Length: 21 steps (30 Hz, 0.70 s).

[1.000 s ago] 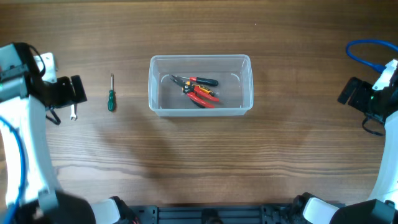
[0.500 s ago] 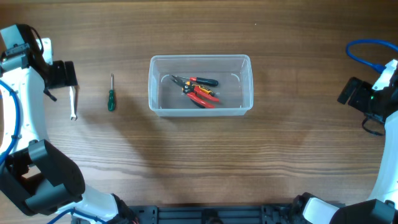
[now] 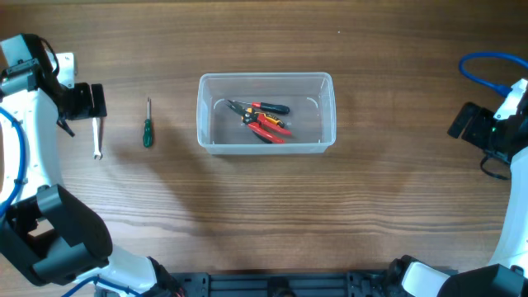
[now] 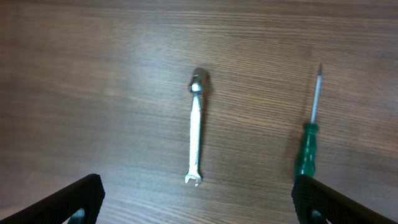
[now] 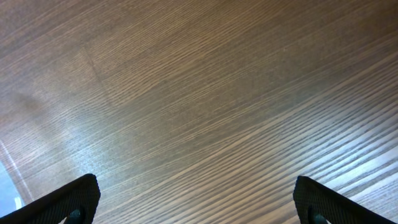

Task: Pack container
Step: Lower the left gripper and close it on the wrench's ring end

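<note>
Container point(image 3: 264, 77) packing waits on your left hand point(image 4: 198, 202), so start there: its fingers point(image 4: 74, 199) are spread wide with nothing held, their tips at the bottom corners of the wrist view. Compared with a second ago, that hand sits nearer the top of the overhead view and covers less of the wrench point(image 4: 196, 134). Over the last half second it only nudges a little toward the container. The wrench now lies flat on the counter point(image 3: 264, 214), in the same spot as far as you can tell, in the middle of the wrist view ahead of the open fingers. On its container side lies the green-handled screwdriver point(image 4: 306, 149), roughly parallel and apart from it, untouched. Farther on, the container stands upright in the middle of the counter with red-handled pliers point(image 3: 266, 120) in it, and nothing about it differs. Your right hand point(image 5: 196, 202) is parked at the far right edge, also wide and empty over bare wood, unmoved. Read it this way: no grasp comes of this pass, the hand looks to be lining up on the wrench rather than carrying it, and two tools are left to pack.
</note>
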Tool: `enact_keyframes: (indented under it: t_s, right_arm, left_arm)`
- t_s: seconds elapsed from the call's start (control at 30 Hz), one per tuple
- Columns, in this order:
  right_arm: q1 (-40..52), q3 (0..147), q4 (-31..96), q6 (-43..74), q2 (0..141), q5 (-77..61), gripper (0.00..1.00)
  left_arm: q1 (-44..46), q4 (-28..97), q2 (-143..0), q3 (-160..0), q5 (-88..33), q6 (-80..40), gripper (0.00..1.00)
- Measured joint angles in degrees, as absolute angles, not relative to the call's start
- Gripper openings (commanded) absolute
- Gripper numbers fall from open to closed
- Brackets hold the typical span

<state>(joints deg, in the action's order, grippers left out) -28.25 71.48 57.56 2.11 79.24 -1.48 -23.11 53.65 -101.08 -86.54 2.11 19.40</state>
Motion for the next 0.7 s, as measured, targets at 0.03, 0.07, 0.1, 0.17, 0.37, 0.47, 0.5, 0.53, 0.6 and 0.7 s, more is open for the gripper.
enact_keyframes:
  t_s: [0.03,0.07,0.1,0.17,0.37,0.47,0.5,0.53,0.6,0.7]
  right_arm:
    - [-28.3,71.5,57.6,2.1,79.2,-1.5,1.0]
    - [-28.3,71.5,57.6,2.1,79.2,-1.5,1.0]
    - [-28.3,71.5,57.6,2.1,79.2,-1.5,1.0]
    - [-28.3,71.5,57.6,2.1,79.2,-1.5,1.0]
    - [-28.3,71.5,57.6,2.1,79.2,-1.5,1.0]
    - [-28.3,71.5,57.6,2.1,79.2,-1.5,1.0]
    - [-28.3,71.5,57.6,2.1,79.2,-1.5,1.0]
    - [-28.3,71.5,57.6,2.1,79.2,-1.5,1.0]
    - [-28.3,71.5,57.6,2.1,79.2,-1.5,1.0]
    - [-28.3,71.5,57.6,2.1,79.2,-1.5,1.0]
  left_arm:
    - [-23.6,53.5,-101.4,-86.5,1.1,20.4,1.0]
    - [-24.3,53.3,-102.1,-86.5,-0.6,21.4,1.0]
    - [-25.1,53.1,-102.8,-86.5,-1.6,22.0,1.0]
    - [-26.8,52.9,-104.5,-86.5,-3.5,22.7,1.0]
    - [-29.6,49.0,-105.9,-86.5,-7.4,23.3,1.0]
    - [-29.6,49.0,-106.0,-86.5,-7.7,23.3,1.0]
    - [-29.6,49.0,-106.2,-86.5,-7.7,23.3,1.0]
    - [-29.6,49.1,-106.5,-86.5,-7.8,23.3,1.0]
    - [-29.6,49.3,-107.9,-86.5,-7.9,23.3,1.0]
    - [-29.6,49.9,-111.0,-86.5,-7.9,23.2,1.0]
